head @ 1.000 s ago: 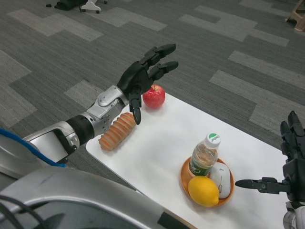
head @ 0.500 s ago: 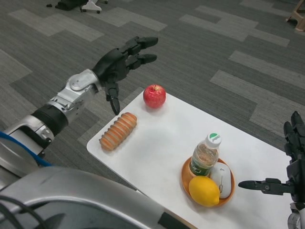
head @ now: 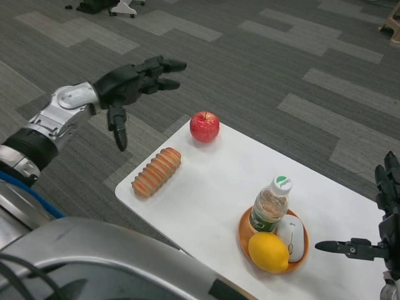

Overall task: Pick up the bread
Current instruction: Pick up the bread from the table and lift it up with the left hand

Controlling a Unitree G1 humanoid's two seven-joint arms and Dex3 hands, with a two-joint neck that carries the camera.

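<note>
Bread lies untouched left of centre; left hand open at upper left, right hand open, cut off at lower right.

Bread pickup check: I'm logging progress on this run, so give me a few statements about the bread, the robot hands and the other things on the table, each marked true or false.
1. The left robot hand holds the bread. False: it is open, off the table's left edge, apart from the bread.
2. The bread lies on the white table, near its left edge. True.
3. The apple sits in the orange bowl. False: it stands on the table near the far corner.
4. The lemon and the bottle are in the orange bowl. True.
5. The right robot hand is at the picture's right edge, holding nothing. True.
</note>
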